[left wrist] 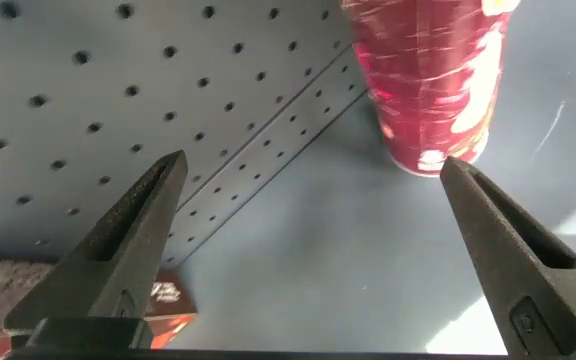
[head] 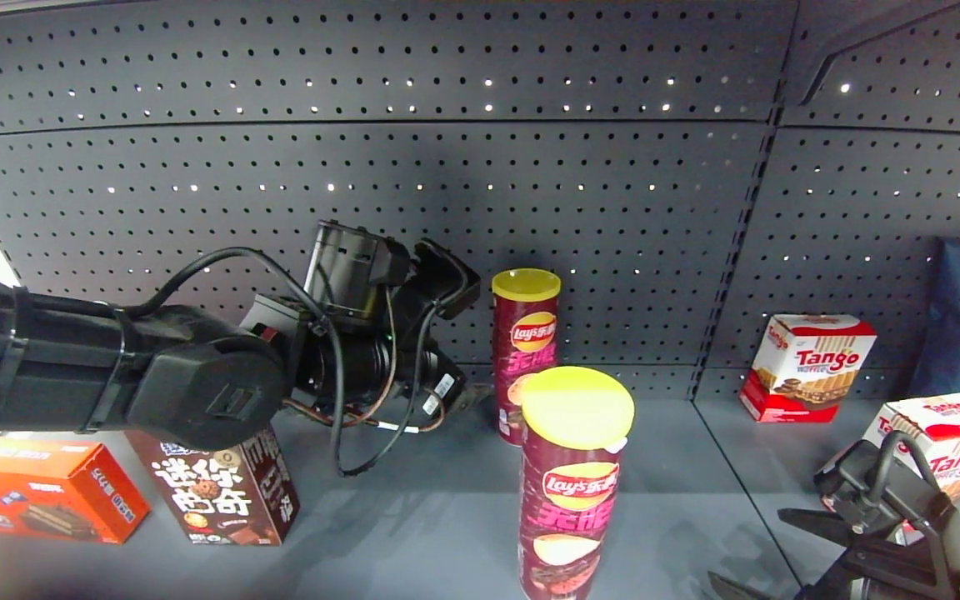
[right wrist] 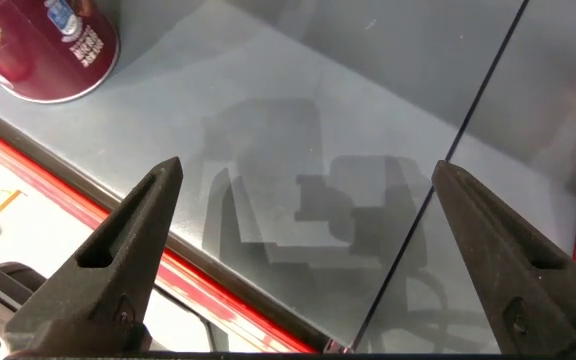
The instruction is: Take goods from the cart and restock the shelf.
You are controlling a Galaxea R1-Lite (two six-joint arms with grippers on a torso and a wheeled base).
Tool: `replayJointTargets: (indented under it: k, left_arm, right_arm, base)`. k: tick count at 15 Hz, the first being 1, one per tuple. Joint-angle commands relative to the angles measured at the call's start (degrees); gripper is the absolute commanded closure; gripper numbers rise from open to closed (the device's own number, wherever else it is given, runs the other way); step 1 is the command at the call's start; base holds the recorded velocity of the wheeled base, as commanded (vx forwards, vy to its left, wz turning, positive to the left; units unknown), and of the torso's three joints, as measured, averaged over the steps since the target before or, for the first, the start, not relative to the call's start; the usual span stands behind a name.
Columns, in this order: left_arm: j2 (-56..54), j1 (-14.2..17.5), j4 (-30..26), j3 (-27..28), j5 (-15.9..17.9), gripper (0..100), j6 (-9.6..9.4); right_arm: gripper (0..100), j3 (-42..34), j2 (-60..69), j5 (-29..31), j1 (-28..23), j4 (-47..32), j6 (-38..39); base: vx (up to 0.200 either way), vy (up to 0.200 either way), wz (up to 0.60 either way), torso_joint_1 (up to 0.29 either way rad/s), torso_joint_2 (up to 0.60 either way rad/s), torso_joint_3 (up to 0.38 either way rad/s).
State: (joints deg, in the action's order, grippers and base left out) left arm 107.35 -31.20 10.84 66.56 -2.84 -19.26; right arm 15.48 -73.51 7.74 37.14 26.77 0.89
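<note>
Two tall maroon chip cans with yellow lids stand upright near the middle of the shelf [head: 413, 517]. The rear can [head: 526, 358] is close to the back edge and the front can [head: 572, 492] is nearer the front edge. Each label carries a red-and-yellow roundel above pink lettering.

The left gripper [left wrist: 308, 240] is just beside the rear can, low over the board. Its jaws are spread and hold nothing; the can lies beyond the fingertips.

The right gripper [right wrist: 308, 250] is also spread and empty, over the shelf's front edge at the right, near the board seam.

Toward the front-left corner are an orange box [head: 38, 492] and a dark brown box [head: 226, 487] with large white characters, upright. On the board to the right are two red-and-white wafer boxes, one at the back edge [head: 809, 367] and one farther forward [head: 938, 442].
</note>
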Motion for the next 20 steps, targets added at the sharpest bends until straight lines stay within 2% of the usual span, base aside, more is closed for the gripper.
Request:
replayJointTargets:
  k: [1,8,20]
  left_arm:
    - [1.46,-0.18,0.06,0.59,-0.06,0,0.01]
    - [5.59,-1.32,0.15,4.72,-1.29,0,0.01]
    - [6.03,-0.36,0.15,4.98,-3.75,0,0.01]
  right_arm:
    - [0,-0.10,-0.14,-0.01,-0.23,0.04,-0.01]
    - [0,-0.54,0.03,-0.01,-0.58,0.04,-0.01]
    - [0,-1.24,0.38,0.08,-0.58,0.04,-0.01]
  base:
    - [0.000,0.000,0.00,0.000,0.00,0.000]
    - [0.000,0.000,0.00,0.000,0.00,0.000]
    - [0.000,0.000,0.00,0.000,0.00,0.000]
